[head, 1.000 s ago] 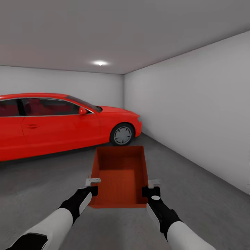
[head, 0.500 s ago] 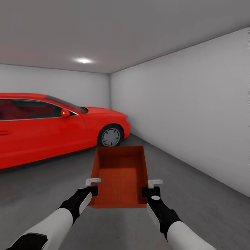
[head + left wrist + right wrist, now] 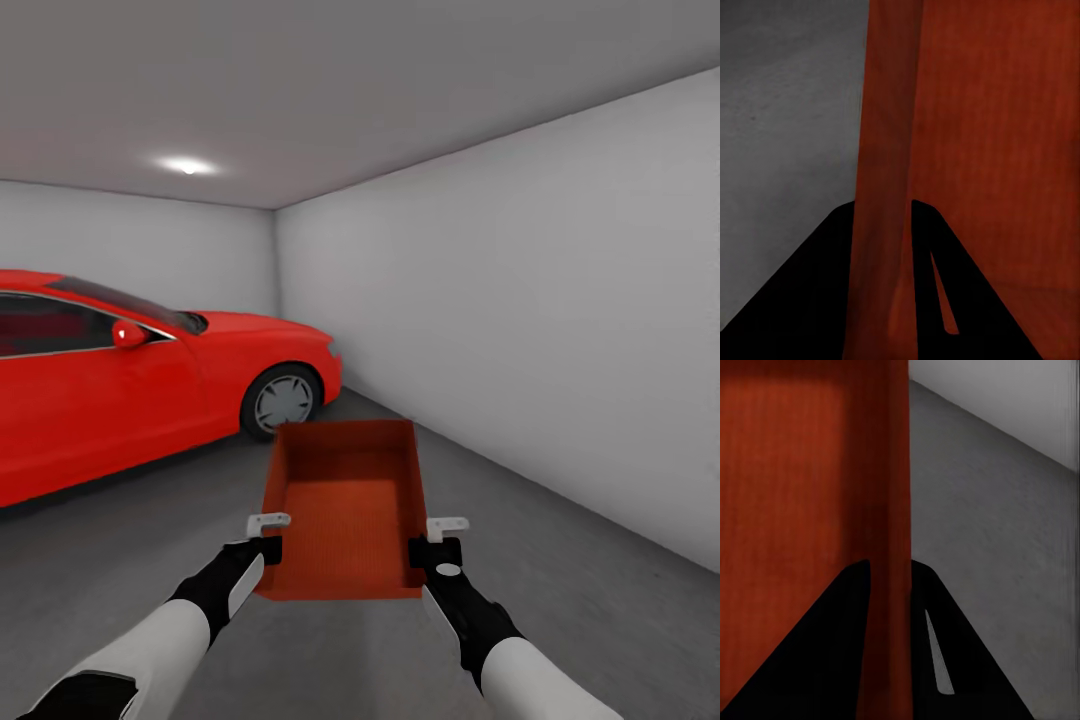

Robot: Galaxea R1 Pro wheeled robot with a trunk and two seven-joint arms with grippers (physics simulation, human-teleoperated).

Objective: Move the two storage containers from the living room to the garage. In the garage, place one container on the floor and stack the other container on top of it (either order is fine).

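The bin [image 3: 345, 510] hangs in mid-air in front of the robot, carried between both arms over the garage floor [image 3: 600, 600]; it is open-topped, empty, and roughly level. The left gripper [image 3: 266, 535] pinches the bin's left wall near its near corner; the left wrist view shows that wall [image 3: 881, 187] running between the two dark fingers [image 3: 810, 300], one inside and one outside. The right gripper [image 3: 440, 538] pinches the right wall in the same way; in the right wrist view the wall [image 3: 889, 525] sits clamped between its fingers [image 3: 960, 660]. A red car [image 3: 130, 380] stands to the left, with the white wall [image 3: 520, 330] to the right, and bare concrete lies ahead between them.

The step in hand looks like carrying the bin to a spot where it can be set down; no second bin is visible here, so I cannot tell whether this one goes on the floor or on top of the other. To do it well: keep both arms level and moving together so the thin walls do not twist out of the pinch; steer clear of the car and the wall; pick open floor with room to approach again; lower the trunk and arms evenly until the base rests flat; only then spread both grippers and draw them straight up off the walls.
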